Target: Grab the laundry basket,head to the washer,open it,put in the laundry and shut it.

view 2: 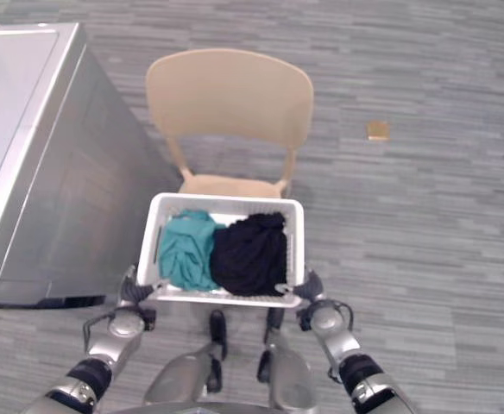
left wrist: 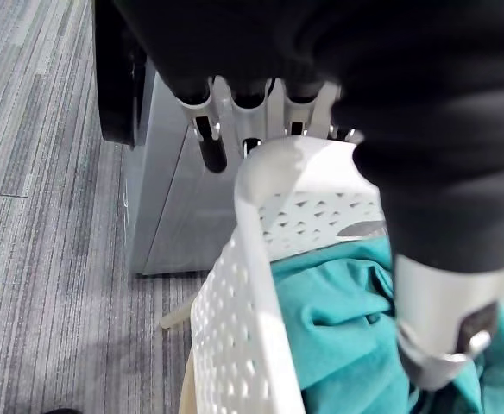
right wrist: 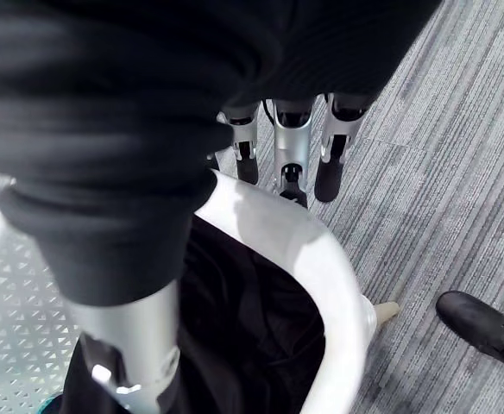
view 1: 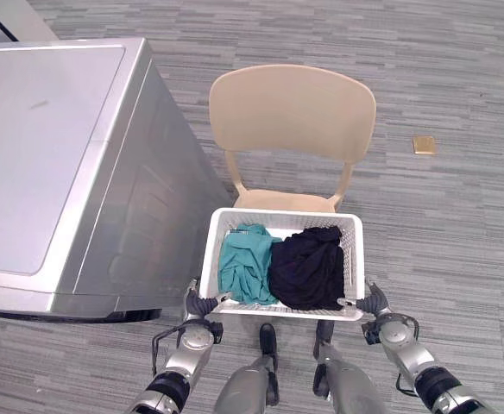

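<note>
While laundry basket (view 1: pixel 282 261) is being released at rim corners by left hand (view 1: pixel 199 304) and right hand (view 1: pixel 374 302), fingers spread open, washer (view 1: pixel 53 164) is shut; opening, loading, closing are left.

White laundry basket (view 1: pixel 352 259) on chair seat holds teal garment (view 1: pixel 245 263) beside black garment (view 1: pixel 308 267).

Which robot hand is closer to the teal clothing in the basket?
The left. The left robot hand is letting go of the white basket at its near left corner, right beside the teal garment. The right robot hand is letting go of the near right corner, next to the black clothes.
</note>
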